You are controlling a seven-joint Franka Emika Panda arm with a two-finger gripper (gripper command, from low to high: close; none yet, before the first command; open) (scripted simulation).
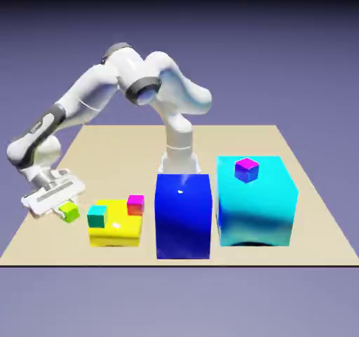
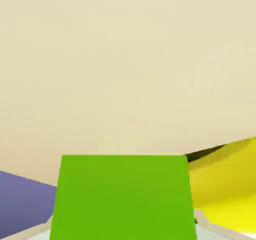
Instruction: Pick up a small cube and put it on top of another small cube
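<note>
The pincer [image 1: 62, 206], low near the surface's [image 1: 315, 223] edge at the exterior view's left, is pressed onto the small lime-green cube [image 1: 69, 212], which shows at its tip. The hand view fills its lower middle with that cube's flat green face [image 2: 123, 196], sitting where the finger tips would be and hiding them. Only that view shows the grip so close, with a slice of the yellow block [image 2: 225, 184] at its right and a dark shadow line beside it. From the exterior view alone it is hard to tell whether the cube rests on the surface or hangs just above it.

Only the exterior view gives the wider layout. Just beside the held cube, toward that view's right, stands the low yellow block [image 1: 116, 227], carrying a teal small cube [image 1: 97, 216] at its near left corner and a pink-red small cube [image 1: 136, 203] at its far right corner. Next along the front edge rises a tall dark-blue block [image 1: 182, 216], standing in front of the arm's base. Beyond it a large cyan block [image 1: 256, 202] bears a small magenta cube [image 1: 247, 168] on top. The white arm [image 1: 91, 97] arches from its base down to the left side.
</note>
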